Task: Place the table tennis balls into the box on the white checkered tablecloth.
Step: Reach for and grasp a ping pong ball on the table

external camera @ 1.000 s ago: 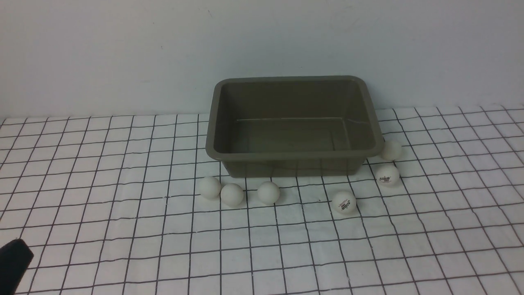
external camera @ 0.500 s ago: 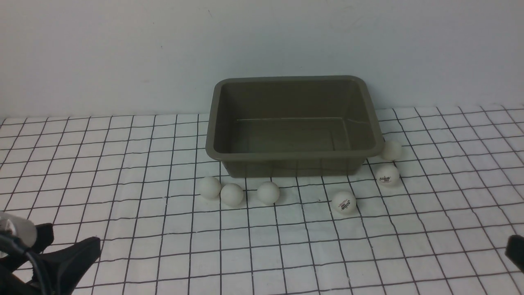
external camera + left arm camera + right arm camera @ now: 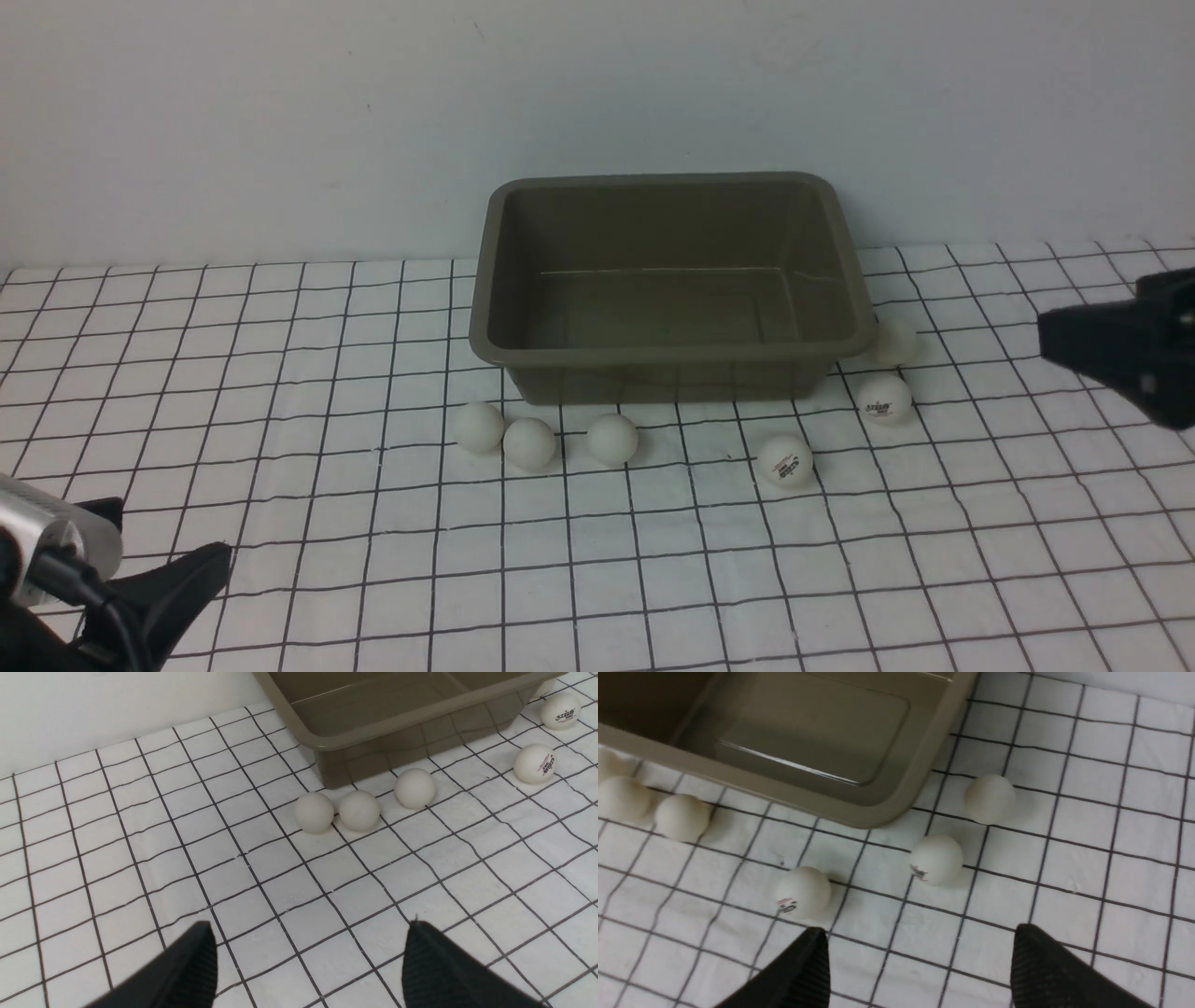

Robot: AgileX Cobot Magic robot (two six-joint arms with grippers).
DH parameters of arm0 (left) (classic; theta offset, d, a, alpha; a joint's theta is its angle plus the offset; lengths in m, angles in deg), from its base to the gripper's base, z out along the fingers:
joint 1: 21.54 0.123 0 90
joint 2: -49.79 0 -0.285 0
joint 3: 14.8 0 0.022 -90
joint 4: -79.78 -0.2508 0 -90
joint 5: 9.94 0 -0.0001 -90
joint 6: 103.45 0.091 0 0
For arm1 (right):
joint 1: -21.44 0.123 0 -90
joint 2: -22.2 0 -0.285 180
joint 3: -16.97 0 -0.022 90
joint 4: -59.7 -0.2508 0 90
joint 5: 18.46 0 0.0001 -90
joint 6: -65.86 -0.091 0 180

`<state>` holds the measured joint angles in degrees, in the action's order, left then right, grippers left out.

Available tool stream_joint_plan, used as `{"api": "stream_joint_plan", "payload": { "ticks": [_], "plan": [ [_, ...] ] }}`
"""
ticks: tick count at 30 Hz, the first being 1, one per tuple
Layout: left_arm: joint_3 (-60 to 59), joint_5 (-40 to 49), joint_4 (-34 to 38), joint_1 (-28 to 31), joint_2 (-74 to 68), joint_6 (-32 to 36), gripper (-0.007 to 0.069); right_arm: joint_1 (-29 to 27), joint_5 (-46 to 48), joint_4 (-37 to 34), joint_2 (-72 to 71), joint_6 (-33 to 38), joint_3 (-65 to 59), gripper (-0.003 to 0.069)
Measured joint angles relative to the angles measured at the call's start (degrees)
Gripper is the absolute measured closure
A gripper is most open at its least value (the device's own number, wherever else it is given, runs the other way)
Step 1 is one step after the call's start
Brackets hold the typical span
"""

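I see left gripper (image 3: 309, 926) fingers spread wide, right gripper (image 3: 920, 929) fingers spread wide too, both over white checkered tablecloth (image 3: 280, 373). Six table tennis balls (image 3: 612, 439) all sit on the cloth outside box (image 3: 653, 355), near it: three at its 7 o'clock, one at 5, two at 4.

Bkgd is one plain wall (image 3: 280, 121), pale grey-white w/ a slight blue cast, matte, filling the upper part of the front view. Faint short scratch (image 3: 479, 30) near the top, left of centre. Same wall shows as a bare pale patch in the left wrist view & a thin strip in the right wrist view. Light is soft, even, diffuse; shadows weak, blurry-edged.
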<state>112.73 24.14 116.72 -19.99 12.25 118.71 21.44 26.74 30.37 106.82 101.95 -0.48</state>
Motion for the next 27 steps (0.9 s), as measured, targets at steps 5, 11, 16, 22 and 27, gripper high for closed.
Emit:
{"api": "stream_joint_plan", "payload": {
  "ticks": [5,11,16,22,27],
  "plan": [
    [0.00,-0.27,0.05,0.00,0.00,0.22,0.0144,-6.20,-0.61,-8.09,8.04,16.27,2.38,0.0214],
    [0.00,-0.91,0.17,0.00,0.00,0.22,0.0144,-7.26,-3.09,-20.18,11.69,34.89,2.62,0.0215],
    [0.00,-0.91,0.17,0.00,0.00,0.22,0.0144,-7.26,-4.12,-24.50,17.35,36.18,3.35,0.0216],
    [0.00,-0.40,0.17,0.00,0.00,0.22,0.0144,-7.26,-3.95,-24.93,23.04,31.79,7.18,0.0216],
    [-0.46,0.21,0.22,0.00,0.00,0.22,0.0144,-7.26,-1.05,-23.95,30.00,23.76,14.88,0.0216]
  ]
}}
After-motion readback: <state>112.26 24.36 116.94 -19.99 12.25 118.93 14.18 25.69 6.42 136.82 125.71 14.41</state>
